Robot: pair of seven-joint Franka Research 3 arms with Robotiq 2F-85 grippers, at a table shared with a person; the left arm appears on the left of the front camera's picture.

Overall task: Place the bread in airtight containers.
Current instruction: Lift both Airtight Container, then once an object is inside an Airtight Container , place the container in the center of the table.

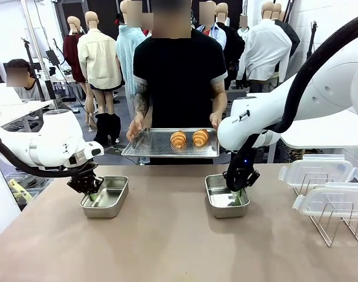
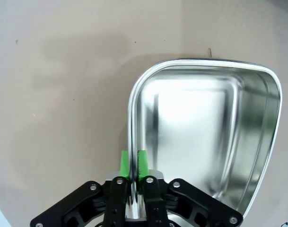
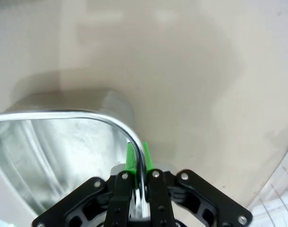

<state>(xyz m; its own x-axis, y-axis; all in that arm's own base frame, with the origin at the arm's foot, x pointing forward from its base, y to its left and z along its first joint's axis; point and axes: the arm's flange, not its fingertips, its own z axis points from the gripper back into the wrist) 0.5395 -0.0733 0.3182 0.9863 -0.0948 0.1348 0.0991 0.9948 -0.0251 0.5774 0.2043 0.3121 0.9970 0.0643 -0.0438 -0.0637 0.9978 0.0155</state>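
1. Left hand (image 2: 133,163) pinches the left wall of its tin (image 1: 106,210); right hand (image 3: 137,156) clamps the other tin (image 1: 227,211) by its right rim.
2. Both rolls (image 1: 179,138) lie beyond the hands, on a tray (image 1: 149,147) that a person holds over the worktop's (image 1: 167,247) far edge, midway between the arms.
3. Each arm points steeply down.

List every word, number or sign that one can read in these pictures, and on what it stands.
No text reads for certain.
On the right arm: short dark print, too small to read.
On the left arm: a dark mark, too blurred to read.
On the left tin, right tin, tray and lids: no print.
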